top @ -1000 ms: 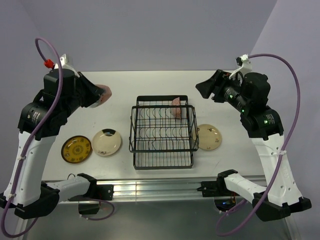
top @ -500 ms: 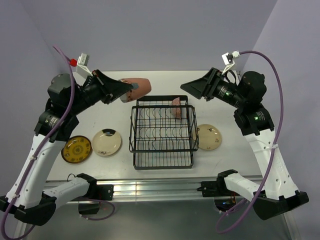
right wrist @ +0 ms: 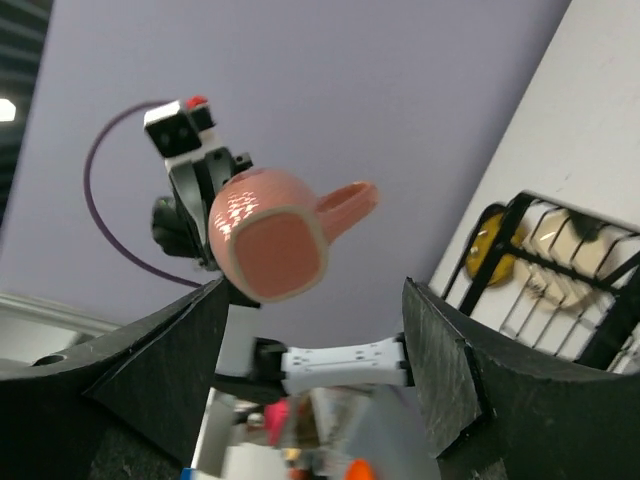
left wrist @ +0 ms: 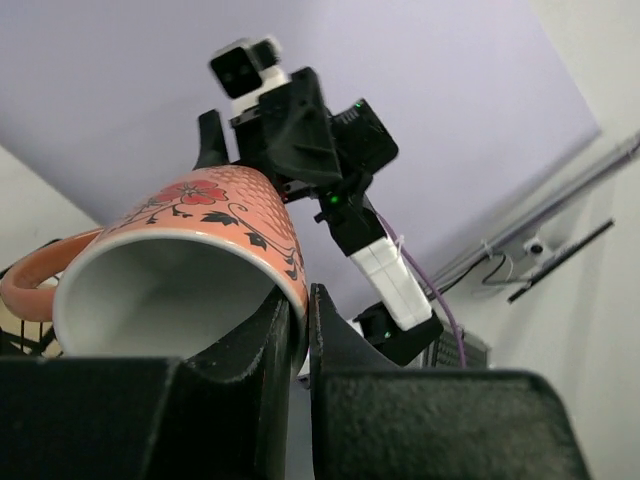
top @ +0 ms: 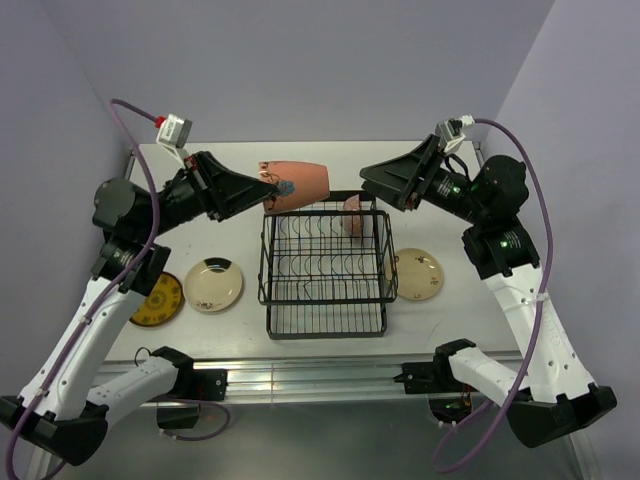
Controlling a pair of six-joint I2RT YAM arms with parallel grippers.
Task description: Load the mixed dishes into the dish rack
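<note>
My left gripper [top: 266, 181] is shut on the rim of the pinkish flowered mug [top: 297, 184] and holds it in the air on its side above the far left corner of the black wire dish rack [top: 325, 300]. In the left wrist view my fingers [left wrist: 262, 330] pinch the mug's wall [left wrist: 200, 215]. My right gripper [top: 369, 181] is open and empty, level with the mug and a short way to its right. The right wrist view shows the mug's base [right wrist: 272, 240] between my spread fingers but farther off. One cream plate [top: 213, 285] and the yellow plate [top: 160, 298] lie left of the rack. The other cream plate [top: 418, 273] lies on its right.
A small pinkish dish [top: 353, 215] stands in the rack's far right corner. My left arm partly covers the yellow plate. The white table [top: 480, 310] ends at a metal rail at the near edge. Purple walls stand behind and at both sides.
My left gripper has carried the mug up and to the right, to above the rack's far left corner. My right gripper has swung left toward the mug.
</note>
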